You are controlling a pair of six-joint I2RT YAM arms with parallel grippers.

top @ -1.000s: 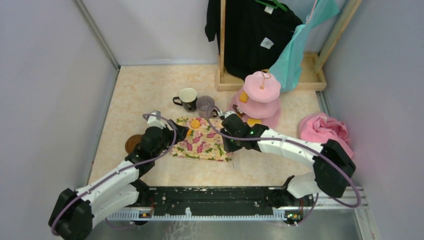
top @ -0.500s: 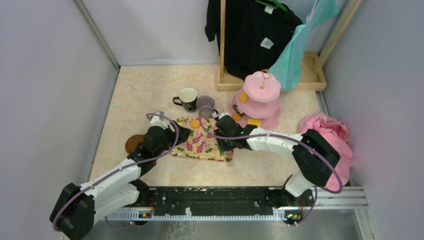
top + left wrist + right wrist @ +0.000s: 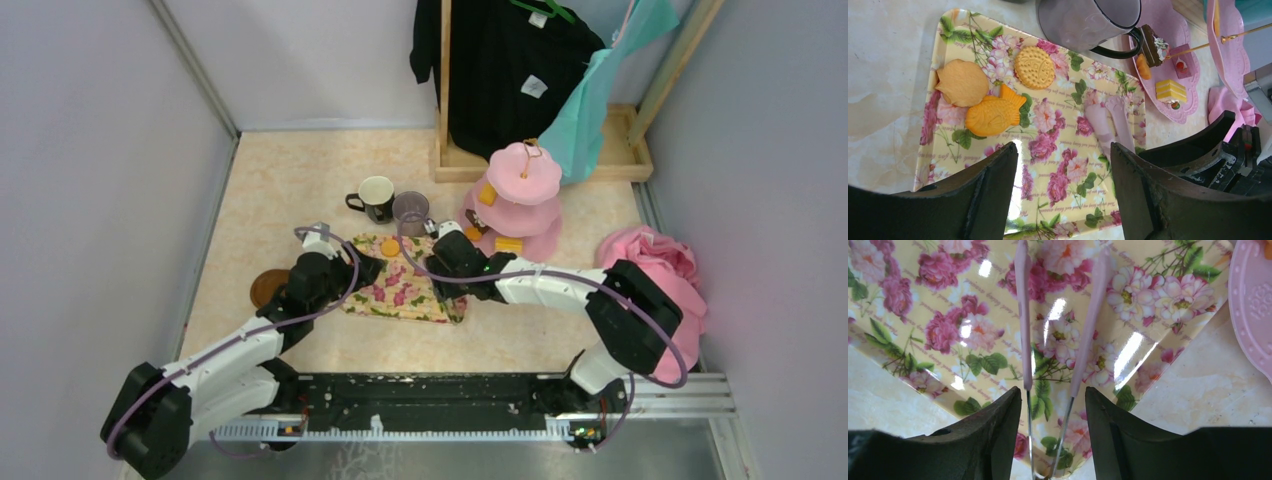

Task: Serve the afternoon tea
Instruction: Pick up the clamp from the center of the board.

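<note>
1. Beige marbled tabletop (image 3: 290, 180) is walled in grey, with a wooden clothes rack (image 3: 620, 150) at its far edge and a pink cloth (image 3: 645, 255) on the right.
2. On it, between the two arms, lies a flower-patterned tray (image 3: 998, 50).
3. Three snacks sit together at the tray's far-left corner: a shell-shaped snack (image 3: 962, 82), a fish-shaped snack (image 3: 993, 116) and a round biscuit (image 3: 1034, 67).
4. Just beyond the tray, the black mug (image 3: 376, 198) and the smoky mug (image 3: 1083, 22) stand side by side.
5. To their right is the pink three-tier stand (image 3: 522, 180), with a yellow cake (image 3: 1170, 91) on its bottom tier.
6. One brown coaster (image 3: 265, 287) lies left of the left arm.
7. The left gripper (image 3: 1063, 147) hovers over the tray's near-left part, jaws wide, with nothing between them.
8. The right gripper (image 3: 1052, 390) sits low over the tray's right side, jaws parted on either side of the metal end of the pink tongs (image 3: 1023, 315), which lie on the tray.
</note>
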